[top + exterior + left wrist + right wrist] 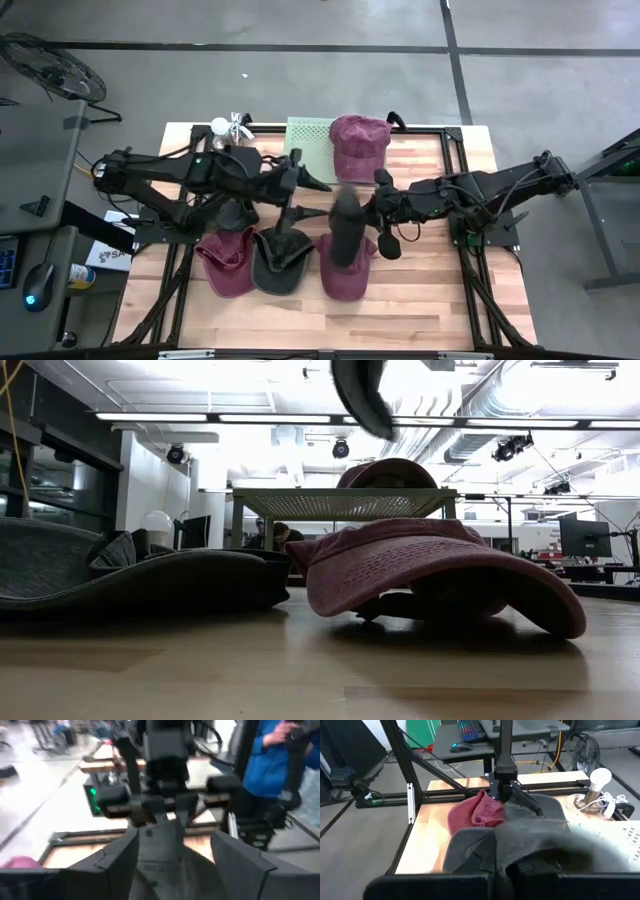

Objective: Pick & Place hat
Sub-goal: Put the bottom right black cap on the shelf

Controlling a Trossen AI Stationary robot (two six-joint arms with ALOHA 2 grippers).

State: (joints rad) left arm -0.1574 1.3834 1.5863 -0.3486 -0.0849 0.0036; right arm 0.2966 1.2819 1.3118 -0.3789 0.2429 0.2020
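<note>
A: Where is the dark grey cloth hat (pixel 346 228) at this moment?

B: In the high view it hangs in the middle of the frame, above the wooden worktop (pixel 420 300). It is over the maroon cap with curved brim (pixel 348 275), which lies at the lower centre. In the low view the hat shows only at the top edge, clear of the worktop.

A: Which gripper has it?

B: The right gripper (pixel 373 208) is clenched on the hat, just to the right of it. In the right wrist view the grey cloth is pressed between its two dark fingers.

A: And the left gripper (pixel 318 198)?

B: It is just to the left of the hat. Its fingers (pixel 117 857) stand wide apart, released, and the grey cloth is just beyond their tips.

A: What other things lie there?

B: A second maroon cap (pixel 225 262) and a dark grey cap (pixel 282 262) lie side by side at the lower left of centre. A third maroon cap (pixel 360 145) sits on the pale green perforated stand (pixel 305 135) at the upper centre. A white light bulb (pixel 220 127) is to the left of the stand.
</note>
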